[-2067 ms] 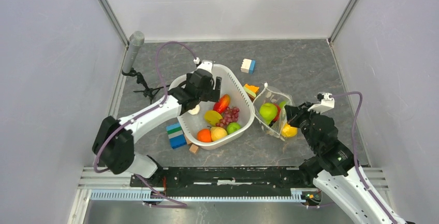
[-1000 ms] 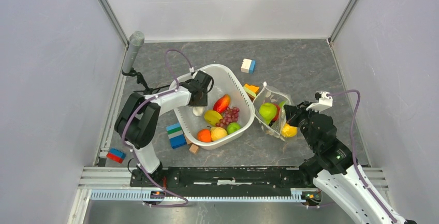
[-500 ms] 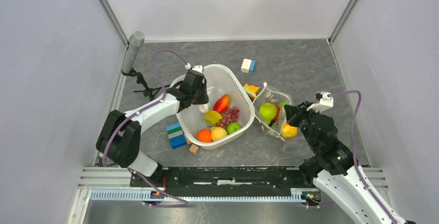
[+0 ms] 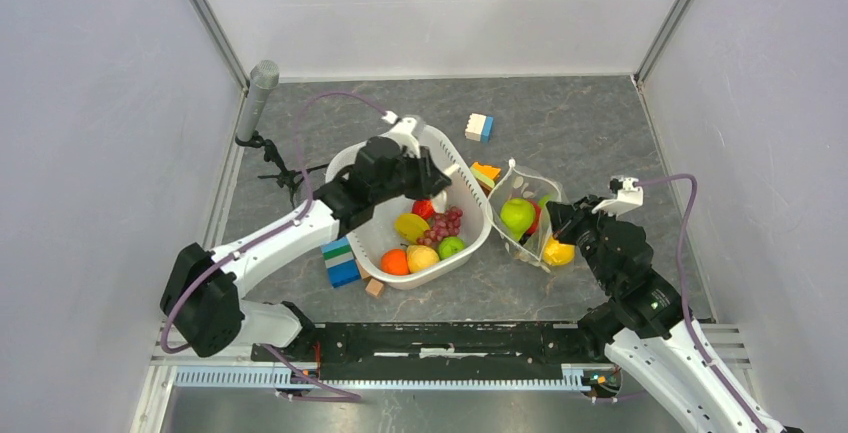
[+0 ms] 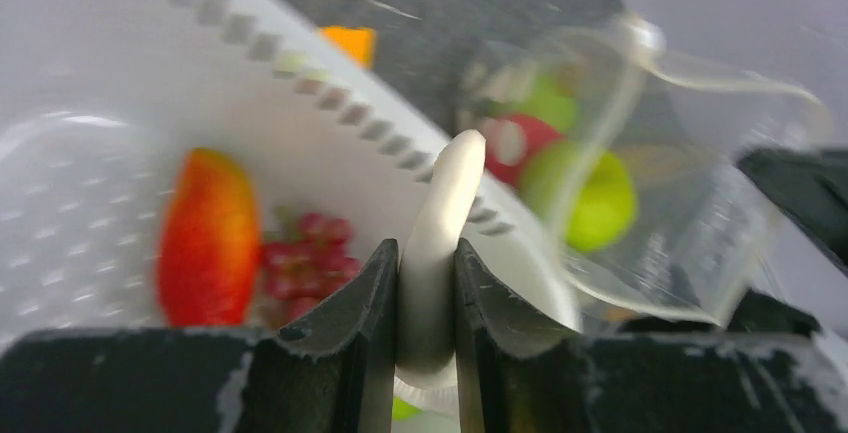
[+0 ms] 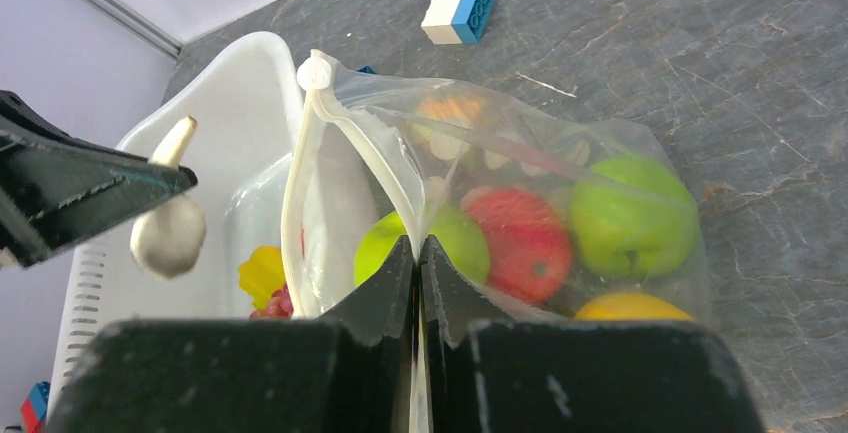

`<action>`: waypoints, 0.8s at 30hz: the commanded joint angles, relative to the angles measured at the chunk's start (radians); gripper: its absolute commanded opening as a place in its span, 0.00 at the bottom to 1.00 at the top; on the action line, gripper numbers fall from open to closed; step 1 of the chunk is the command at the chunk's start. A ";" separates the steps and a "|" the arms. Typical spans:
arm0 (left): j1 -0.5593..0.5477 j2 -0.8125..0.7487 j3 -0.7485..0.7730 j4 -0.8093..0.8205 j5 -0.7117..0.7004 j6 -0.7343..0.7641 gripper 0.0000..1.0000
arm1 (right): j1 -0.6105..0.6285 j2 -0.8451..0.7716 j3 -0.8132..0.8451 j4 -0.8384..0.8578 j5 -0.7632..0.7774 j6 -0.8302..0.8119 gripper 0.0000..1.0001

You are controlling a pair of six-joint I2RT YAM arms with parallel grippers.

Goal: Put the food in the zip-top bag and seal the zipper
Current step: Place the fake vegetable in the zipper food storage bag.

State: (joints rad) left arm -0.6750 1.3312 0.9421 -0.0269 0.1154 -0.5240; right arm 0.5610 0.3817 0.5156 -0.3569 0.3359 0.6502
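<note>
My left gripper is shut on a white toy food piece, a bulb with a stem, also seen at the left of the right wrist view as the white piece. The left gripper hangs over the right side of the white tub, a short way left of the zip-top bag. The bag stands open and holds green apples, a red apple and a yellow lemon. My right gripper is shut on the near lip of the bag, by its white zipper.
Grapes, a yellow piece, an orange and a green apple lie in the tub. Blocks sit around: white-blue, blue-green, orange, a wooden cube. A microphone stands at back left.
The left gripper closed on the white piece in the tub, lifted it and swung right toward the bag. The right arm and the bag stayed still.
</note>
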 commanded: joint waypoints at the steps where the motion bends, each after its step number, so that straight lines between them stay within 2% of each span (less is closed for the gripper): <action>1: -0.152 0.020 0.091 0.122 0.078 0.018 0.28 | 0.002 0.010 0.009 0.051 -0.038 0.014 0.09; 9: -0.276 0.083 0.215 0.145 0.144 0.104 0.29 | 0.002 -0.002 0.007 0.056 -0.065 0.026 0.09; 17: -0.291 0.222 0.252 0.218 0.168 0.020 0.29 | 0.002 -0.005 0.007 0.117 -0.150 0.013 0.09; 24: -0.302 0.326 0.338 0.164 0.117 -0.036 0.30 | 0.002 -0.008 0.018 0.140 -0.175 0.000 0.09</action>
State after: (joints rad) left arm -0.9684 1.6264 1.1877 0.1295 0.2451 -0.5011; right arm 0.5610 0.3851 0.5140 -0.3000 0.2008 0.6632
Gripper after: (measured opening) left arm 0.297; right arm 0.089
